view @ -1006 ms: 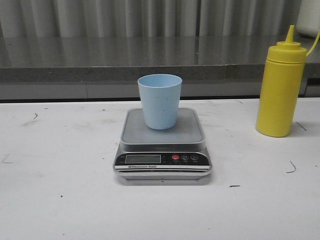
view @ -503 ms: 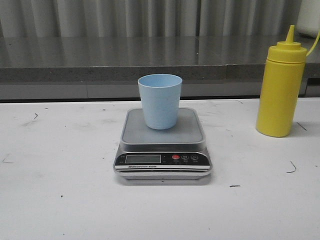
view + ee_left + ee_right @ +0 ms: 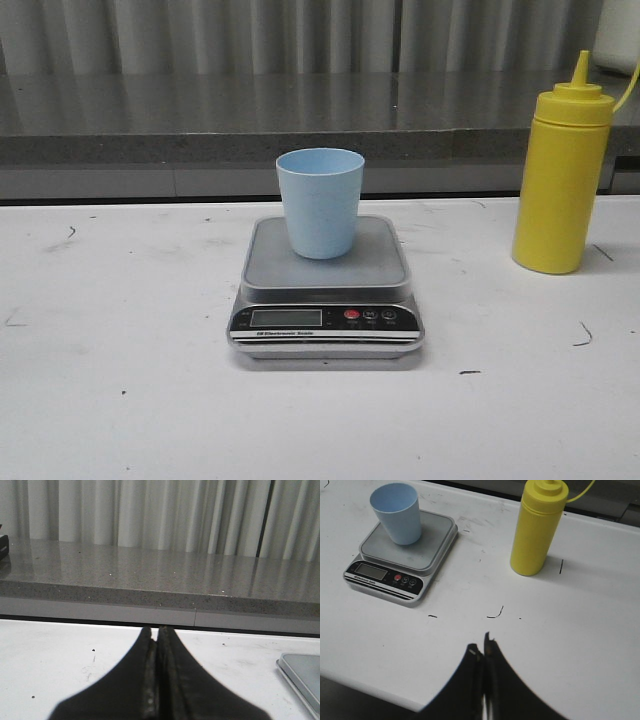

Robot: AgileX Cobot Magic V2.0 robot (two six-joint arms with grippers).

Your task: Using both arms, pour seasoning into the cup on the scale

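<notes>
The pale blue cup [image 3: 320, 202] stands upright on the steel platform of the silver-grey scale [image 3: 327, 270] at the table's middle; both also show in the right wrist view, the cup [image 3: 396, 513] on the scale [image 3: 427, 547]. The yellow seasoning bottle [image 3: 561, 170] stands upright at the far right, apart from the scale, and shows in the right wrist view [image 3: 536, 527]. My left gripper [image 3: 157, 632] is shut and empty, well above the table, left of the scale's corner [image 3: 302, 672]. My right gripper [image 3: 481, 644] is shut and empty, above the table's near part. Neither gripper shows in the front view.
A grey speckled counter ledge [image 3: 200, 115] runs behind the white table [image 3: 120, 400], with pale curtains behind it. A yellow cord [image 3: 580, 491] arcs from the bottle's cap. Small dark marks dot the tabletop.
</notes>
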